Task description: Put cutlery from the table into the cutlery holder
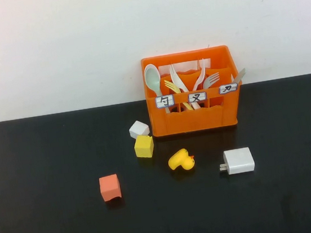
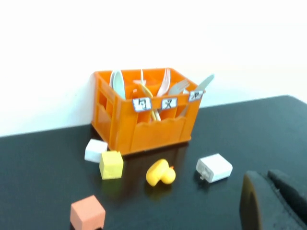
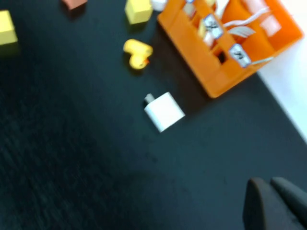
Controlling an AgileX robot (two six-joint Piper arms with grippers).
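The table [image 1: 47, 158] is the wide black surface under everything, and it reaches back to the white wall. The cutlery holder [image 1: 195, 117] is the orange crate that stands at the far edge, a little to my right of the middle, with 3 white labels on its front. Inside it I see the pale pink fork [image 1: 200, 75] and the creamy white fork [image 1: 177, 81], both upright and leaning in the middle compartment, so no fork of the task lies on the table. The pale green spoon [image 1: 152, 78] stands in the left compartment, and a small yellow fork [image 1: 171, 86] leans beside the white one. My left gripper [image 2: 266, 201] is high over the near left corner of the table, far from the crate, and its fingers are pressed together with nothing between them. My right gripper [image 3: 271, 203] hangs over the near right part, also clenched and holding nothing. In front of the crate lie a white charger [image 1: 239, 161], an orange cube [image 1: 110, 187], 2 yellow cubes [image 1: 144, 146], a white cube [image 1: 139, 129] and a yellow duck [image 1: 182, 160].
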